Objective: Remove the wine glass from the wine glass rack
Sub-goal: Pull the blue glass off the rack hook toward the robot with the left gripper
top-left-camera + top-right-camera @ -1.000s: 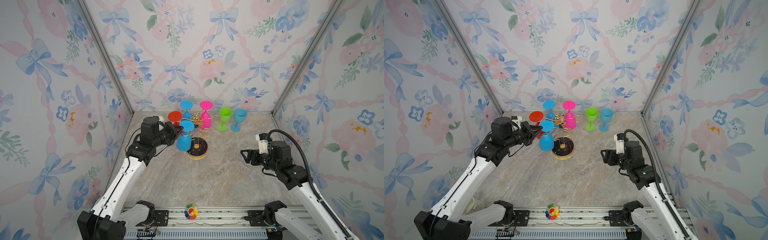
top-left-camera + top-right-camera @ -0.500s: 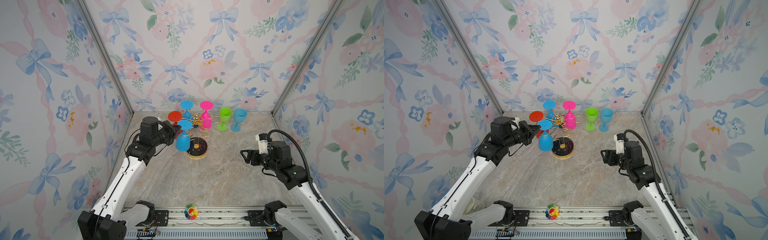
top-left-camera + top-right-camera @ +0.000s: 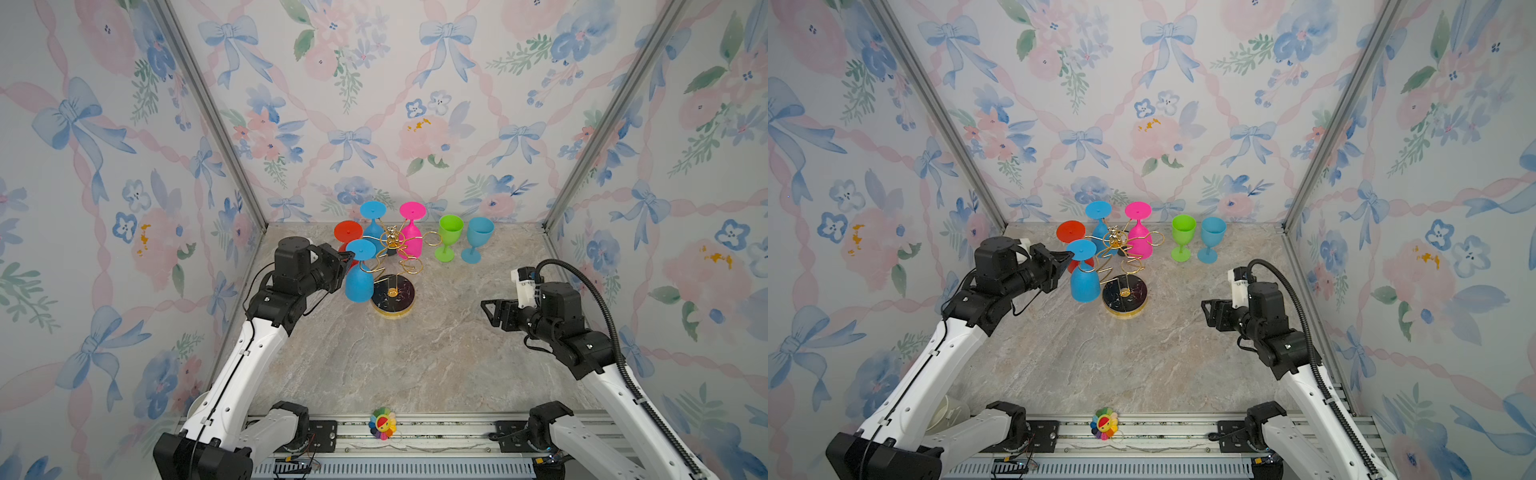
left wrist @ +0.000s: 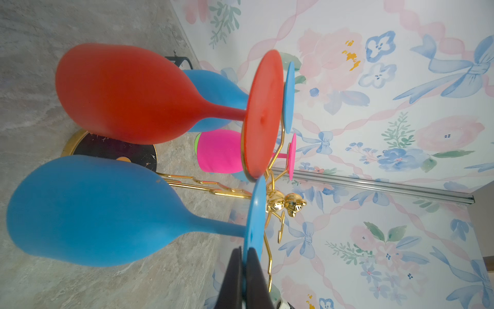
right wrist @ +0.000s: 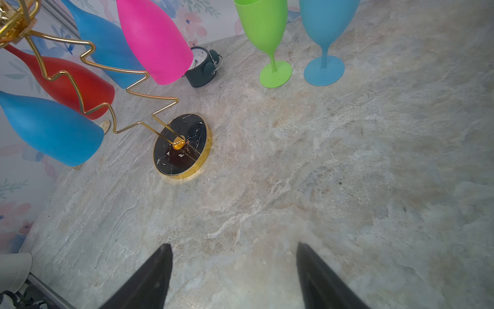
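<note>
Left wrist view: my left claw [image 4: 243, 252] is pinching the flat round foot of the blue wine glass [image 4: 93, 211]. The foot sits thin between my two dark fingers [image 4: 232, 275]. The glass is upside down, with its big bowl pointing down toward the desk [image 4: 40, 40]. Its foot is right beside the gold knob at the top of the wine glass rack [image 4: 284, 204]. I cannot tell if its stem sits inside a wire loop.

In both top views this glass hangs at the near left side of the rack, just left of the round black base [image 3: 399, 301]. A red glass [image 3: 348, 230], another blue glass [image 3: 372, 210] and a pink glass [image 3: 411, 245] hang upside down on the rack too.

A green glass [image 3: 449, 237] and a light blue glass [image 3: 478, 239] stand upright on the desk, far and to the right of the rack. A small dark clock [image 5: 203, 69] sits behind the rack.

My right claw [image 3: 489, 314] is spread wide with nothing in it. It hovers over the right side of the desk, well apart from the rack.
</note>
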Motion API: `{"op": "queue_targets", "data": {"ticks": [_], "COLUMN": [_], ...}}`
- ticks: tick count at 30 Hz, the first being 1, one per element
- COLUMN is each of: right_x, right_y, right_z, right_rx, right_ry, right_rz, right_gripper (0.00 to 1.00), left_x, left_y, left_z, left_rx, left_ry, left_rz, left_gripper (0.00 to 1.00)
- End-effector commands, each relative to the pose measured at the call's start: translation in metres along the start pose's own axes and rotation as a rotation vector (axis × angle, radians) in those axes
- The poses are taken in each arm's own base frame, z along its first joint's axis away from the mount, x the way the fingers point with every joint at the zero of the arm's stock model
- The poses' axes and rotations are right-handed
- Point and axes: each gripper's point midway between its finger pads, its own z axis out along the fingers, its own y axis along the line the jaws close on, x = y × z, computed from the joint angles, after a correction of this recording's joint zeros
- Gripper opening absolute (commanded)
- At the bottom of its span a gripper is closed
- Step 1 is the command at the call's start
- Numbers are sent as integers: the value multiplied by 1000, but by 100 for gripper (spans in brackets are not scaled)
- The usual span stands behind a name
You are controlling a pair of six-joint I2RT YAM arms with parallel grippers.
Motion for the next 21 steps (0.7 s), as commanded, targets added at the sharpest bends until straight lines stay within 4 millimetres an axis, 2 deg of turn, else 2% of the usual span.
{"op": "queue_targets", "data": {"ticks": [1, 7, 15, 21], "right_x": [3, 2, 3, 3], "right_y": [2, 2, 2, 2], "right_z": [1, 1, 1, 2], "right_rx": [-7, -6, -7, -8], "right_ry": [-1, -3, 0, 5], "right_rz": [3, 6, 6, 7], "right_gripper": [75, 75, 75, 75], "left_x": [-4, 0, 1, -12], "left_y": [2, 1, 14, 19], "left_z": [-9, -26, -44, -62], "left_rx": [5, 38, 54, 27], "left_ry": [-27, -41, -77, -165], "left_rz": [-13, -13, -18, 21], "left_gripper": [0, 0, 0, 0]}}
